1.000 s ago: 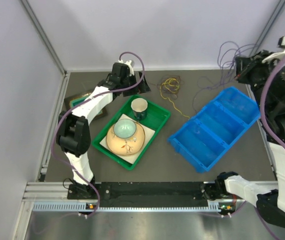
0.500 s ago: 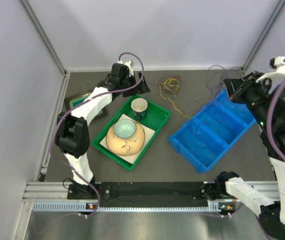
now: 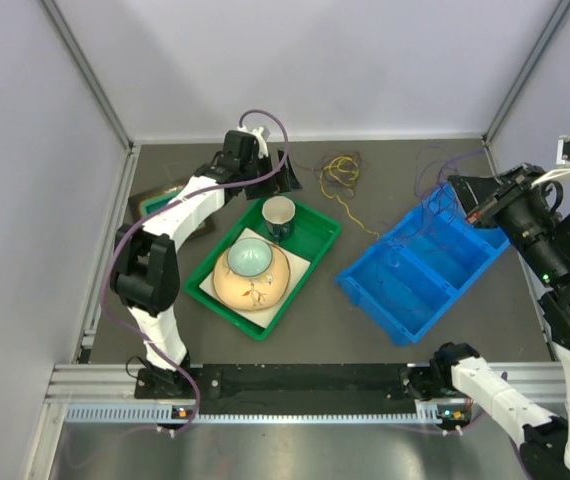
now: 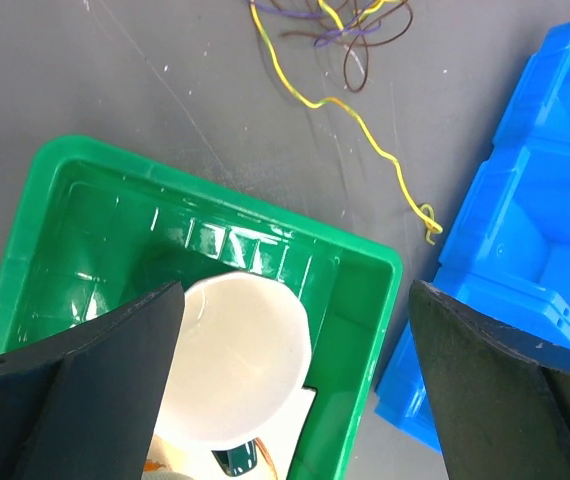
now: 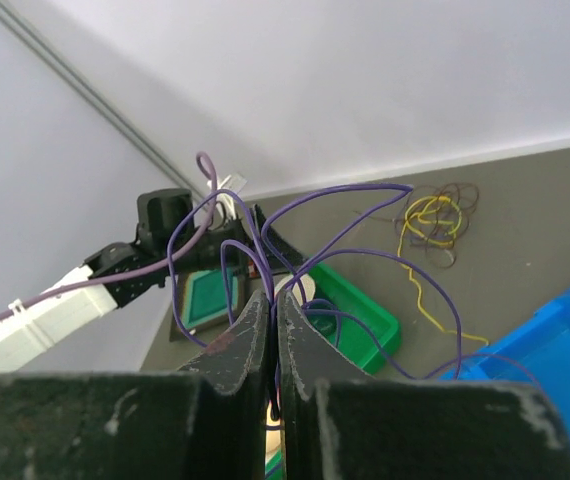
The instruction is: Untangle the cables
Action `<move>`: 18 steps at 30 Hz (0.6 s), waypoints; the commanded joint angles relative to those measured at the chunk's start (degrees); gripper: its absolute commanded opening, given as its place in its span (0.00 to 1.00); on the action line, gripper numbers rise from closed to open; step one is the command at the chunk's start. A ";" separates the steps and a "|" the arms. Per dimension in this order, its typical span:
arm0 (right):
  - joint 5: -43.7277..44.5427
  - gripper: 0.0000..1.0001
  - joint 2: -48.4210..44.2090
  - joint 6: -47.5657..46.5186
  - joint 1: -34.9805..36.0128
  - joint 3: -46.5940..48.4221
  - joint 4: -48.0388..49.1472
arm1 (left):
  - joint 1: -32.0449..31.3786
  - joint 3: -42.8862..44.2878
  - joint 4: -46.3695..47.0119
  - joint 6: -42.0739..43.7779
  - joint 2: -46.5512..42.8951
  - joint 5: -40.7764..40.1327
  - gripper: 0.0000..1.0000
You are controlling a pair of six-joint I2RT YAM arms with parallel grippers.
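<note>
Two fingers of the left gripper [image 4: 295, 305] stand wide apart above the tray [image 4: 350, 330]. Just to its right lies a loose yellow-and-brown tangle [image 3: 342, 172], one yellow strand trailing away. The right gripper [image 5: 273, 320] is clamped on a thin purple cable [image 5: 365, 187] that loops out ahead of it, by the bin [image 3: 415, 300].

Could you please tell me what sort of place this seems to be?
Probably a robotics lab test cell: two arms bolted to a dark table, plain panel walls around it, and staged props, a green tray, a blue bin, loose cables.
</note>
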 commanded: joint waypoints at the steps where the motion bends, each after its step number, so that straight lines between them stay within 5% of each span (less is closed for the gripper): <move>1: -4.24 0.00 0.95 2.54 -0.19 0.08 0.86 | -0.02 -1.37 1.88 -0.29 -3.87 0.85 0.99; 18: -9.52 0.00 2.89 1.76 -0.19 4.06 5.00 | -0.19 -1.90 2.06 -0.91 -3.34 1.82 0.99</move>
